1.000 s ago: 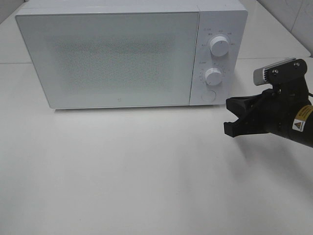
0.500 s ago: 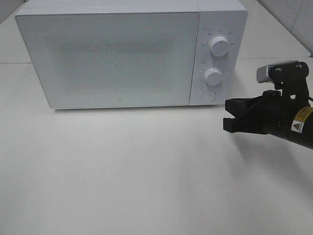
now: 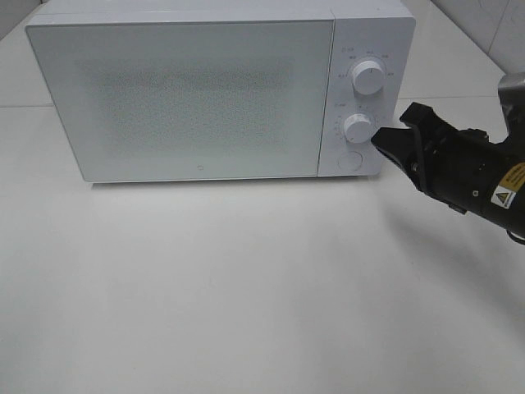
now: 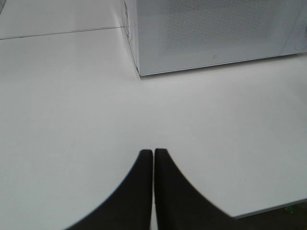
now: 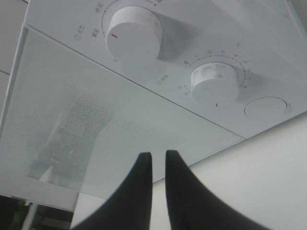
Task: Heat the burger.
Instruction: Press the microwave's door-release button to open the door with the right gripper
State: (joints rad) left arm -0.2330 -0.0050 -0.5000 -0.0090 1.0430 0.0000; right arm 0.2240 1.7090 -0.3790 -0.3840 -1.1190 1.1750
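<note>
The burger is out of view. A white microwave (image 3: 189, 98) stands at the back of the table with its door shut; its frosted door (image 5: 96, 120) hides the inside. My right gripper (image 3: 384, 141) is just right of the lower knob (image 3: 358, 129), its tips close to the control panel. In the right wrist view its fingertips (image 5: 157, 155) stand a narrow gap apart and hold nothing, below the lower knob (image 5: 214, 85). My left gripper (image 4: 153, 152) is shut and empty, above the bare table in front of the microwave's left corner (image 4: 139, 72).
The panel has an upper knob (image 3: 367, 78) and a round button (image 3: 350, 160) under the lower knob. The white table (image 3: 246, 287) stretches in front of the microwave. The left arm is outside the exterior high view.
My right gripper has risen and moved toward the microwave, rolling its wrist, from low at the right to beside the lower knob. The microwave has not changed.
</note>
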